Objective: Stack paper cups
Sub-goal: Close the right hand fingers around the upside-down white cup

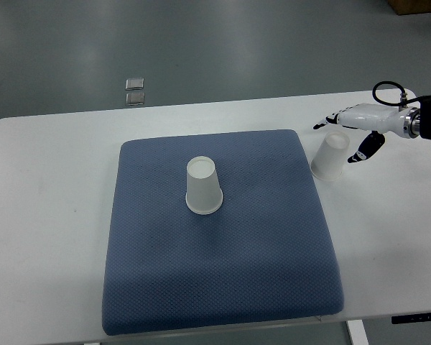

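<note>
right hand (352, 133): came in from the right edge, fingers spread, straddling the top of one paper cup (330, 156) without a clear grip | that cup: upside down on the white table (50, 215), just beside the blue mat (223, 273) | second cup (202, 186): upside down, mid-mat, well apart from the first

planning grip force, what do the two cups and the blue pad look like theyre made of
Cup on the pad and cup on the table: likely thin paper, matte white, no gloss or print, both upside down.
Blue pad: seemingly woven fabric over soft padding, with dotted texture and rounded, puffy edges.
The right hand is open beside the table cup.
</note>
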Motion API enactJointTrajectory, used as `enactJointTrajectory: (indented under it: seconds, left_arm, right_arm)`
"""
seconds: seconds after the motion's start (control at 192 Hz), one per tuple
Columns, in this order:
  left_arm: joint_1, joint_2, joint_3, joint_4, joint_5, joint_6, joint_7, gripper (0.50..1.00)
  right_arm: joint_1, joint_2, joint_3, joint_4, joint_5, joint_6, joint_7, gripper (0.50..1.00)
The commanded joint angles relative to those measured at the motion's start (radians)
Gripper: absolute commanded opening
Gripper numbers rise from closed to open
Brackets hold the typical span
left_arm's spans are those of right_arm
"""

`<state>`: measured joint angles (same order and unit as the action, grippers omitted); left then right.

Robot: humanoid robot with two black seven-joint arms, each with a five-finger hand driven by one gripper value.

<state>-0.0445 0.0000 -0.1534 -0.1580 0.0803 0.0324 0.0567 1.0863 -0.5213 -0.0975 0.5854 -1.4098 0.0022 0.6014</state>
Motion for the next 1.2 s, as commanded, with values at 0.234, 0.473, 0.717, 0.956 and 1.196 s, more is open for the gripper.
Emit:
enactJointTrajectory:
  seconds: [0.234,0.473,0.717,0.956,1.196]
  left_arm:
    - [0.0,0.0,0.0,0.0,-0.001,0.0,0.0,1.0]
    - [0.0,0.0,0.0,0.0,0.001,0.001,0.0,1.0]
    - [0.0,0.0,0.0,0.0,-0.001,0.001,0.0,1.0]
    - [0.0,0.0,0.0,0.0,-0.001,0.0,0.0,1.0]
    - [0.0,0.0,0.0,0.0,0.001,0.0,0.0,1.0]
  right_arm:
    - [-0.002,0.012,-0.001,-0.016,0.002,-0.018,-0.002,0.836]
    - [-0.006,0.021,-0.001,-0.018,0.002,-0.019,-0.002,0.811]
    - [-0.012,0.043,-0.001,-0.044,0.002,-0.025,-0.003,0.813]
    - [-0.012,0.061,-0.024,-0.065,0.002,-0.047,-0.002,0.813]
    - [-0.012,0.064,-0.037,-0.081,0.002,-0.05,0.0,0.797]
